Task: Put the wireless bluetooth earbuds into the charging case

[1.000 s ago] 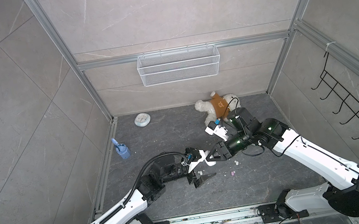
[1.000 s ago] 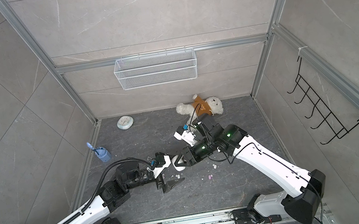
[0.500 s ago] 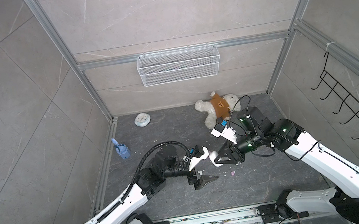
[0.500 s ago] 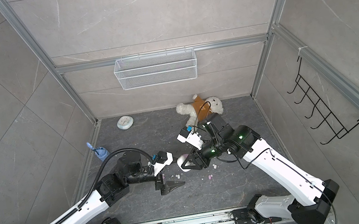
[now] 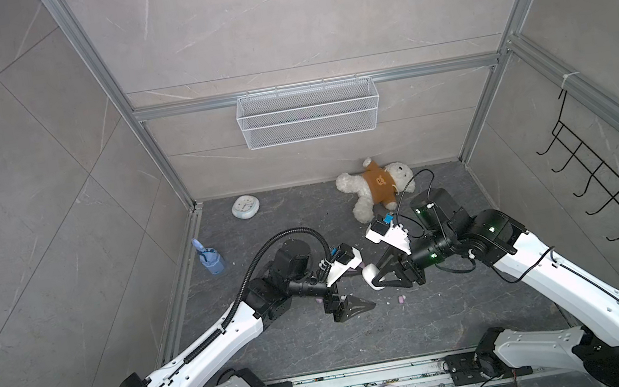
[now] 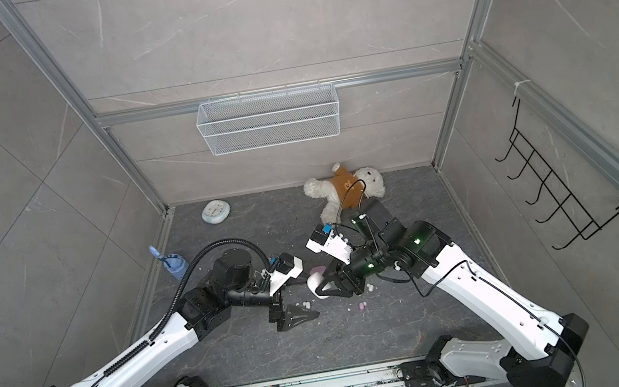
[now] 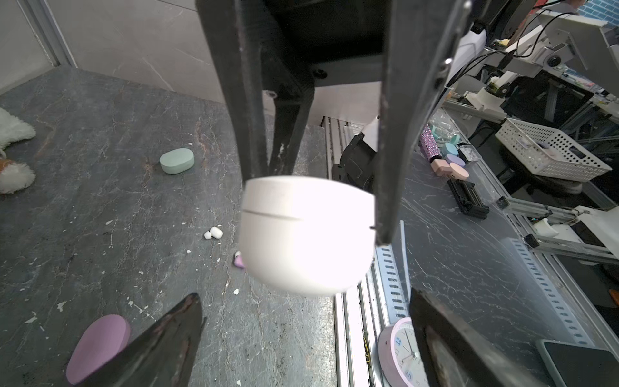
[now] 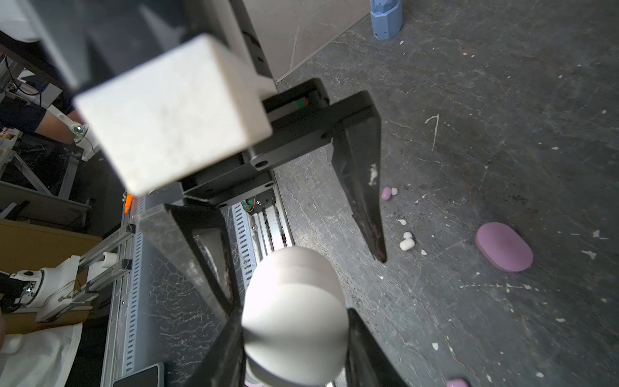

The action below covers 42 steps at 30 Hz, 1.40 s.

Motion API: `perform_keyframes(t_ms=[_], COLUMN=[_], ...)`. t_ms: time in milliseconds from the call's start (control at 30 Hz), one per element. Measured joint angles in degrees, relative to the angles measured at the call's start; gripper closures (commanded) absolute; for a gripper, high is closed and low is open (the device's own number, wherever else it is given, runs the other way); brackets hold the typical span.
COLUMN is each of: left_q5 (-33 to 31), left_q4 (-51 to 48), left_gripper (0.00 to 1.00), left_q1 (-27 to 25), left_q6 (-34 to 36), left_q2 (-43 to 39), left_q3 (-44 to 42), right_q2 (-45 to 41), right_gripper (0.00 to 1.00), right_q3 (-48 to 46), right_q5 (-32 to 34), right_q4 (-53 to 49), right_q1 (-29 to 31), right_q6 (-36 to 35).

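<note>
My right gripper is shut on a white charging case, held above the table with its lid closed. In both top views the white charging case hangs at mid-table. My left gripper faces it, open, with nothing between its fingers; its place from above is the left gripper. Loose wireless bluetooth earbuds lie on the table below: a white pair and pink ones.
A pink case and a mint case lie shut on the table among white crumbs. A teddy bear, a small clock and a blue bottle sit toward the back and left. A wire basket hangs on the back wall.
My right gripper has carried the white case a little toward the front and right. The left arm has lifted its elbow; its gripper stays open beside the case.
</note>
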Motion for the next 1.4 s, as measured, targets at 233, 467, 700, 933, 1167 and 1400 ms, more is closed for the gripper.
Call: perform_keyframes(t_ms=[233, 467, 700, 933, 1167, 1400], left_q5=[5.4, 9.4, 9.81, 8.46, 5.42, 4.59], left_q4=[-2.27, -6.23, -11.8, -12.68, -12.52, -12.39], left_gripper=[0.05, 0.06, 0.06, 0.11, 0.16, 0.23], left_q1=[2.16, 2.16, 1.38, -0.46, -2.03, -2.12], left_q6=[0.87, 3.13, 6.54, 8.15, 8.55, 8.5], left_q2=[4.28, 6.71, 8.94, 9.49, 9.51, 9.57], left_q3=[5.09, 8.31, 10.01, 10.14, 10.14, 10.14], right_q2=[0.02, 0.13, 1.16, 1.66, 1.64, 1.64], right_gripper=[0.65, 0.65, 0.65, 0.65, 0.65, 0.65], right_q3=[-2.27, -2.43, -2.43, -2.43, -2.43, -2.58], right_q5=[-1.25, -1.44, -2.25, -2.93, -3.56, -3.54], right_q4=[0.79, 1.14, 1.14, 1.38, 2.86, 3.37], right_q1=[0.0, 0.0, 0.0, 0.0, 0.0, 0.0], right_q6=[-1.03, -2.08, -3.45, -3.63, -3.58, -3.56])
